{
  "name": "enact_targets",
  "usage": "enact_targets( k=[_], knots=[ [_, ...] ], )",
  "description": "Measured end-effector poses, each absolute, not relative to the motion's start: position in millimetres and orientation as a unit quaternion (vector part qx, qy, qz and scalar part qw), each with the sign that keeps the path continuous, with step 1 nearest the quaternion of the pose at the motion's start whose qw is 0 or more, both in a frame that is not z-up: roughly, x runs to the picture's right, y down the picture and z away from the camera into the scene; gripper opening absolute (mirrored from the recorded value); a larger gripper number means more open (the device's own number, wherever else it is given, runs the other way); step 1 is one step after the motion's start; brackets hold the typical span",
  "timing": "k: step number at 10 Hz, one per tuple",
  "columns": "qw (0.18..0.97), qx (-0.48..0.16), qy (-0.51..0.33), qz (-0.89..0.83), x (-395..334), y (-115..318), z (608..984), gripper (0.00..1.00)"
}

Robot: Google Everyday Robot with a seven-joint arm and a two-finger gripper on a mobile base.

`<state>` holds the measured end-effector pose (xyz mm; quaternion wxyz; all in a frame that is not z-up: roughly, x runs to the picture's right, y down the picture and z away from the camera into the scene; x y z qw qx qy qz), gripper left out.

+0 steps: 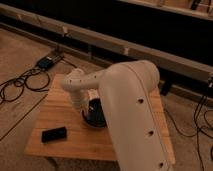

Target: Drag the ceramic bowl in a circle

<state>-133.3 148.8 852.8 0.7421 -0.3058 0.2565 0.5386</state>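
Your white robot arm fills the middle of the view. Its thick upper section sweeps up from the lower right, and the slimmer forearm bends down over the pale wooden desk. The pincer is down at the left rim of the glossy black, round ceramic bowl — clenched, though the wrist hides whether the rim itself is caught between the fingers. The ceramic bowl sits flat near the middle of the desk, and the big arm section covers part of its right side. Left of the bowl, toward the near edge, lies a small, flat, black rectangular object, well apart from both bowl and pincer. Off the desk — on the brownish floor to the left — dark cables loop about, and a small black box lies near the desk's far left corner. A long pale rail runs along the dark wall behind.
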Motion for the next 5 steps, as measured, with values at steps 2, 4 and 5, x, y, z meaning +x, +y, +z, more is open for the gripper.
enact_targets(
  k=[2,4,5],
  knots=[
    [0.749,-0.316,0.239,0.531,-152,135,852,0.0],
    [0.749,-0.339,0.224,0.523,-177,131,844,0.0],
    [0.745,-0.352,0.223,0.521,-185,135,837,0.0]
  ],
)
